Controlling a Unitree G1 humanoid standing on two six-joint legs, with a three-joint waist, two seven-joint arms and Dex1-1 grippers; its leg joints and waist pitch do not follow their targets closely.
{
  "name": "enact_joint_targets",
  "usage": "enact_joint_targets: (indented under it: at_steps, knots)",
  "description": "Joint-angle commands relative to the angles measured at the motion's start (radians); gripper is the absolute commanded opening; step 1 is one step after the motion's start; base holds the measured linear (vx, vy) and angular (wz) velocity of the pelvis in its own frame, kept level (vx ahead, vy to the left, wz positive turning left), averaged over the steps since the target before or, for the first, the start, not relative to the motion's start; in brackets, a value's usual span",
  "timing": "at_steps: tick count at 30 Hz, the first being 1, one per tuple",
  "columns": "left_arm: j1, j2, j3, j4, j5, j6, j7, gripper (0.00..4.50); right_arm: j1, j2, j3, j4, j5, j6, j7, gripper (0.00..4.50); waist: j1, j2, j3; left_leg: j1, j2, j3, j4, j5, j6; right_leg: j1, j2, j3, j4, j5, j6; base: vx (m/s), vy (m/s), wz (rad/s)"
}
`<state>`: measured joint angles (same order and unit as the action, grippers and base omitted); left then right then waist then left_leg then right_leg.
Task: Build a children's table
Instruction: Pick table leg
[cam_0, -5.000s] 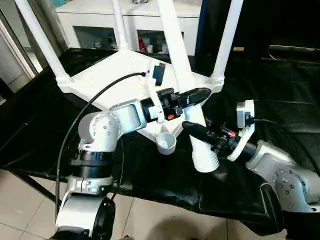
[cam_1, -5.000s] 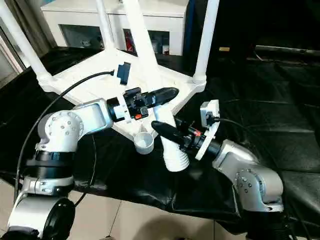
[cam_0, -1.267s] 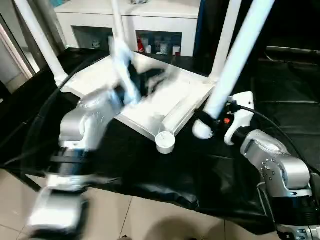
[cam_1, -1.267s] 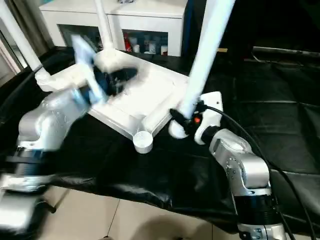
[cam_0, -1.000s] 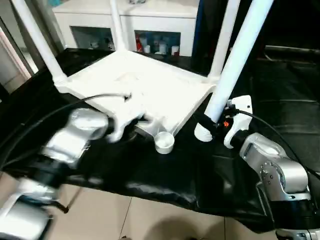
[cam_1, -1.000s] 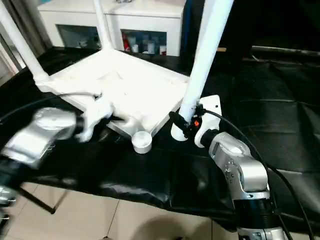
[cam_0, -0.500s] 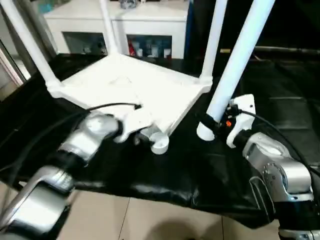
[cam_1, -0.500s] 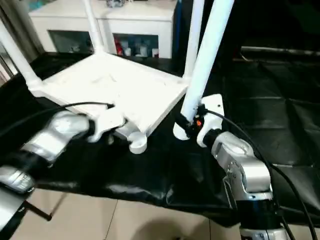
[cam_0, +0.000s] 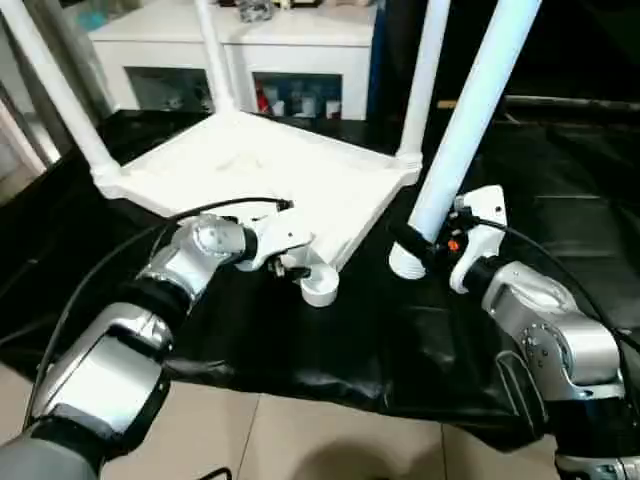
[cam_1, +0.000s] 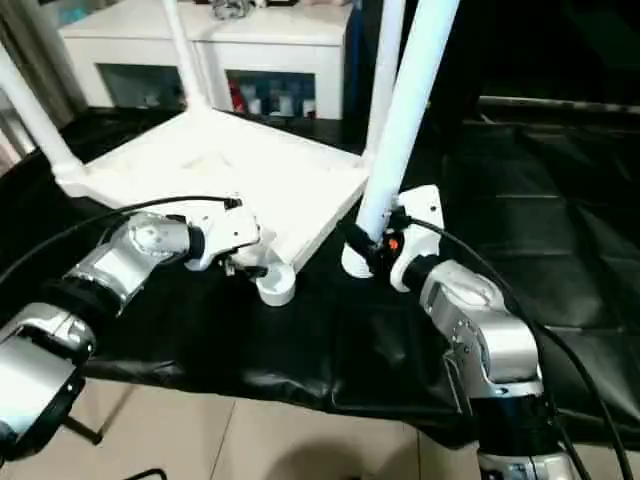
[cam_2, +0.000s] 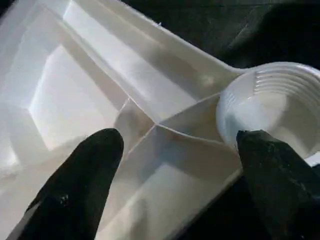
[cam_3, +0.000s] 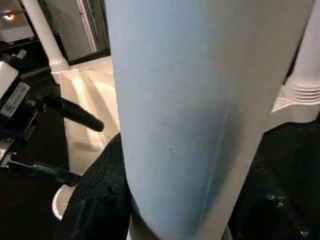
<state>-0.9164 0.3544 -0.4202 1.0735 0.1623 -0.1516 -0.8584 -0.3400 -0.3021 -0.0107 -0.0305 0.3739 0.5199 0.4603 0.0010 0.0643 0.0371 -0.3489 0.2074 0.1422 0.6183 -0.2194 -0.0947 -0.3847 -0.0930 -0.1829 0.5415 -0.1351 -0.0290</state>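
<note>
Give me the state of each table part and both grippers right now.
table top: upside down on the black mat, three legs fitted upright.
empty corner socket: nearest corner, no leg in it.
loose leg: upright, off the socket, held.
left gripper: open, straddling the rim by the socket.
right gripper: shut on loose leg.

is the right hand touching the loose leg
Touching. In the right wrist view the right hand's black fingers press against both sides of the leg.
</note>
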Motion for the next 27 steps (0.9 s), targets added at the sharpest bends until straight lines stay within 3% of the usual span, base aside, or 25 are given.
enact_joint_targets:
  at_steps: [1,3,5,7,8,11,13,14,15,18,19,21,27]
  knots:
    - [0.011,-0.016,-0.002,0.038,-0.006,0.044,-0.045,4.12,-0.020,-0.005,0.003,0.002,-0.012,-0.011,0.009,1.93,-0.007,-0.010,-0.058,-0.001,0.002,-0.003,-0.070,-0.272,0.067,0.052,-0.057,0.023,-0.104,-0.540,0.031,0.000,0.000,0.00]
    - [0.004,-0.021,0.006,0.049,-0.010,0.076,-0.061,4.12,-0.019,-0.007,0.007,0.000,-0.013,-0.009,0.013,1.93,-0.006,-0.017,-0.061,-0.002,0.004,-0.002,-0.072,-0.250,0.069,0.052,-0.061,0.034,-0.095,-0.508,0.005,0.000,0.000,0.00]
    - [0.004,-0.026,0.013,0.052,-0.020,0.109,-0.082,4.12,-0.018,-0.007,0.007,-0.003,-0.011,-0.006,0.015,1.93,0.001,-0.015,-0.064,-0.007,0.007,-0.002,-0.076,-0.204,0.076,0.056,-0.066,0.047,-0.082,-0.460,-0.028,0.000,0.000,0.00]
    - [-0.004,-0.049,0.060,0.054,-0.081,0.236,-0.143,4.12,-0.020,-0.010,0.007,-0.001,-0.010,-0.001,0.022,1.93,0.012,-0.020,-0.070,-0.010,0.015,0.001,-0.076,-0.120,0.090,0.060,-0.071,0.063,-0.058,-0.350,-0.083,0.000,0.000,0.00]
    - [-0.012,-0.061,0.096,0.049,-0.127,0.310,-0.174,4.12,-0.023,-0.010,0.001,0.000,-0.003,0.005,0.027,1.93,0.018,-0.019,-0.071,-0.005,0.018,0.003,-0.075,-0.090,0.099,0.056,-0.071,0.070,-0.048,-0.300,-0.117,0.076,-0.001,0.05]
    - [-0.023,-0.063,0.122,0.047,-0.152,0.352,-0.221,4.12,-0.025,-0.014,0.000,0.003,0.000,0.006,0.031,1.93,0.029,-0.023,-0.079,-0.012,0.016,0.004,-0.068,-0.012,0.122,0.061,-0.071,0.080,-0.023,-0.181,-0.166,0.038,-0.007,0.02]
    - [-0.033,-0.058,0.132,0.046,-0.155,0.361,-0.249,4.12,-0.027,-0.018,-0.002,0.008,0.004,0.007,0.039,1.93,0.045,-0.029,-0.087,-0.017,0.010,0.007,-0.056,0.096,0.160,0.060,-0.068,0.092,0.006,-0.044,-0.200,0.000,0.000,0.00]
    - [-0.037,-0.055,0.134,0.045,-0.157,0.363,-0.261,4.12,-0.028,-0.019,-0.004,0.009,0.008,0.009,0.041,1.93,0.048,-0.033,-0.086,-0.018,0.009,0.009,-0.055,0.110,0.169,0.057,-0.067,0.094,0.008,-0.024,-0.208,0.000,0.000,0.00]
    - [-0.041,-0.051,0.138,0.041,-0.160,0.368,-0.278,4.12,-0.028,-0.018,-0.007,0.009,0.014,0.013,0.044,1.93,0.054,-0.031,-0.083,-0.017,0.007,0.011,-0.055,0.109,0.182,0.056,-0.067,0.096,0.010,-0.024,-0.220,0.000,0.000,0.00]
    - [-0.060,-0.036,0.162,0.033,-0.176,0.389,-0.298,4.12,-0.026,-0.028,-0.004,0.007,0.009,0.010,0.055,1.93,0.066,-0.031,-0.077,-0.017,0.009,0.016,-0.058,0.063,0.169,0.055,-0.067,0.095,0.000,-0.114,-0.198,0.000,0.000,0.00]
    - [-0.061,-0.029,0.163,0.022,-0.174,0.400,-0.306,4.12,-0.025,-0.031,-0.004,0.007,0.007,0.010,0.059,1.93,0.066,-0.034,-0.073,-0.017,0.009,0.017,-0.061,0.034,0.152,0.056,-0.065,0.095,-0.007,-0.167,-0.180,0.000,0.000,0.00]
    - [-0.057,-0.019,0.155,0.014,-0.164,0.396,-0.314,4.12,-0.024,-0.032,-0.005,0.008,0.009,0.010,0.062,1.93,0.067,-0.032,-0.066,-0.012,0.007,0.020,-0.066,-0.031,0.112,0.053,-0.064,0.094,-0.022,-0.282,-0.144,0.000,0.000,0.00]
    - [-0.050,0.009,0.138,-0.005,-0.139,0.382,-0.343,4.12,-0.025,-0.041,-0.001,0.015,0.006,0.001,0.082,1.93,0.065,-0.031,-0.061,-0.008,0.010,0.017,-0.074,-0.091,0.073,0.049,-0.062,0.092,-0.034,-0.370,-0.101,0.000,0.000,0.00]
